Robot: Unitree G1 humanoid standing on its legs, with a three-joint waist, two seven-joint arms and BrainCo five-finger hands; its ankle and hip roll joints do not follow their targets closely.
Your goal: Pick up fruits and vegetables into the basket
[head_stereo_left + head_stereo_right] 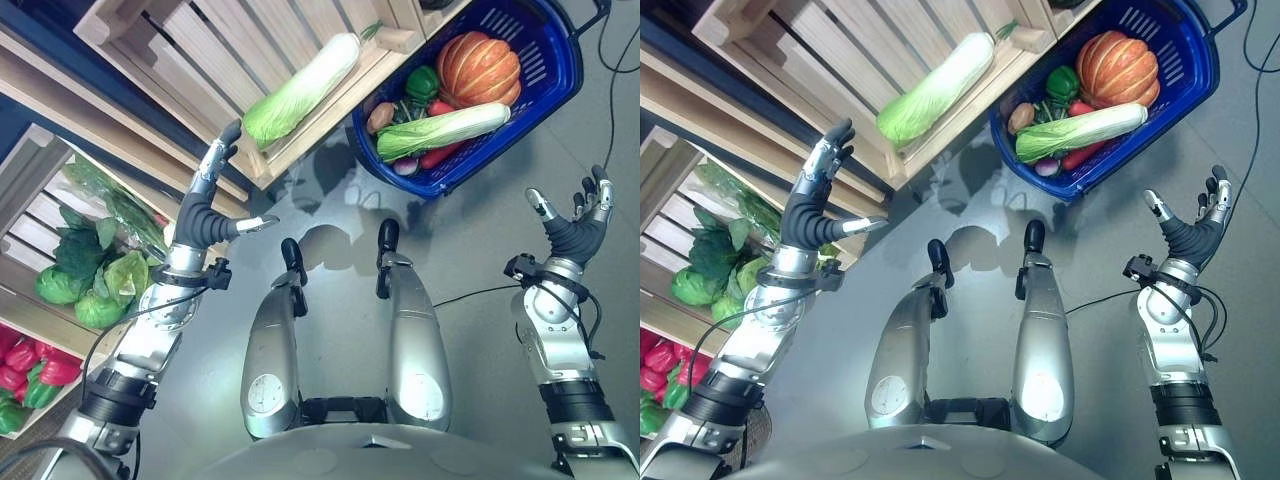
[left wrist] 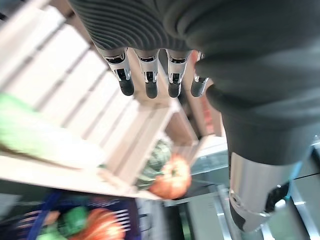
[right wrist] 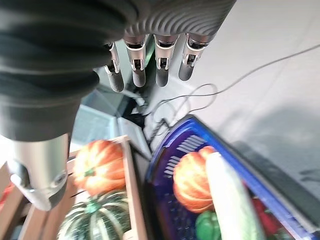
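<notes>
The blue basket (image 1: 562, 82) stands on the grey floor at the upper right. It holds an orange pumpkin (image 1: 478, 67), a napa cabbage (image 1: 445, 130), a green pepper (image 1: 421, 84), a potato (image 1: 380, 117) and red peppers. Another napa cabbage (image 1: 300, 90) lies in a wooden crate (image 1: 190, 40) at the top. My left hand (image 1: 206, 213) is raised just below that crate's front corner, open and holding nothing. My right hand (image 1: 578, 226) is up at the far right below the basket, fingers spread, open and empty; in its wrist view the basket (image 3: 175, 150) lies past its fingers (image 3: 139, 70).
A lower crate (image 1: 40, 165) on the left holds leafy greens (image 1: 85, 268), with red and green peppers (image 1: 30, 368) below them. The right wrist view shows an orange pumpkin (image 3: 100, 167) and a striped green squash (image 3: 95, 220) in another crate beside the basket.
</notes>
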